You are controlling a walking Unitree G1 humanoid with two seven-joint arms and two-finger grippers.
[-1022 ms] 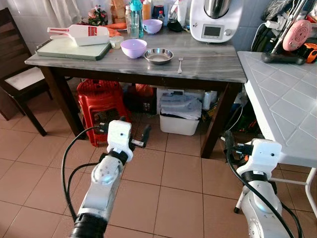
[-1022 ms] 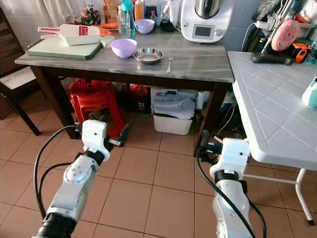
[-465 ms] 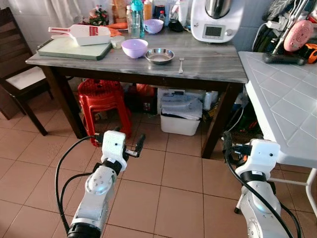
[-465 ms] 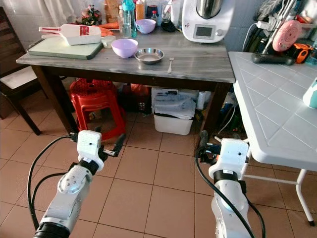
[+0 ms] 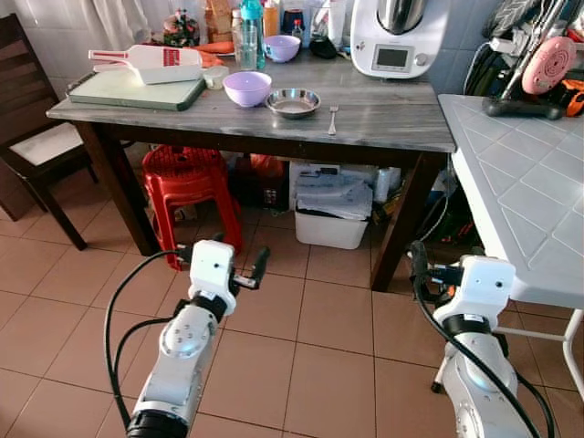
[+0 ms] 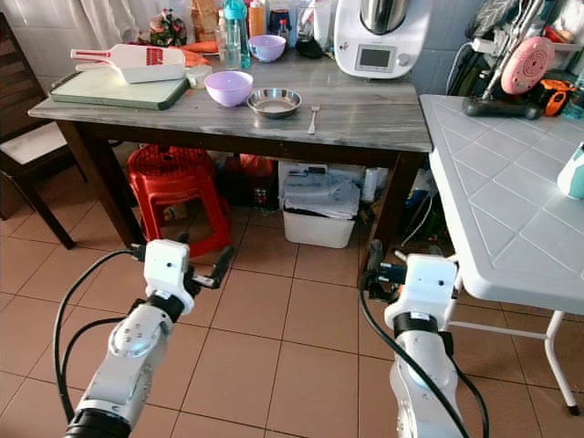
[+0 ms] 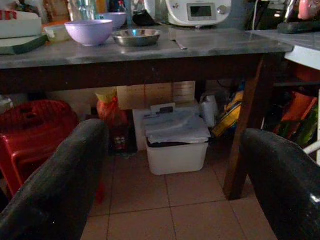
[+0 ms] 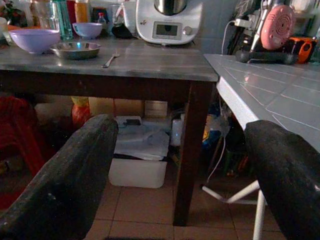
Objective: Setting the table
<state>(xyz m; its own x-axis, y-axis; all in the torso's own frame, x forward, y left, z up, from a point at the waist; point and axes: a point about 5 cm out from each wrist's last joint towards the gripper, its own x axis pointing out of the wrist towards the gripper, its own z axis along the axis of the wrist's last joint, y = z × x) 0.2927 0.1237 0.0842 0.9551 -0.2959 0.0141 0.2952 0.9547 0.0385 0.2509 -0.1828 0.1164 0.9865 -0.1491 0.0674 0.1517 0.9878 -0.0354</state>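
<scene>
A grey marble worktop (image 5: 365, 114) on dark wooden legs runs across the upper half of the frame. On it, left of centre, sit a lilac bowl (image 5: 246, 88), a steel bowl (image 5: 292, 101) just beside it, and a fork (image 5: 332, 119) a little further right. A second, smaller lilac bowl (image 5: 281, 47) stands at the back among bottles (image 5: 249, 35). At the upper left of the frame a green cutting board (image 5: 137, 90) carries a white container (image 5: 151, 63) lying on its side. A white kitchen machine (image 5: 399, 36) stands at the back right of the worktop.

Under the worktop are a red stool (image 5: 187, 196) and a white bin (image 5: 332, 214) covered with what may be a folded plastic sheet; the shade there makes it hard to tell. A dark chair (image 5: 36, 141) stands at the left edge, and a white tiled table (image 5: 525, 173) fills the right edge, with a pink round thing (image 5: 547, 64) at its far end.

The left end effector (image 5: 251, 271) hangs low in the lower left of the frame, above the terracotta floor tiles (image 5: 319, 365), well apart from the worktop; its fingers (image 7: 60, 185) are spread wide and hold nothing. The right end effector (image 6: 372, 265) is in the lower right, near the white table's edge, its fingers (image 8: 70, 185) likewise spread wide and empty.
</scene>
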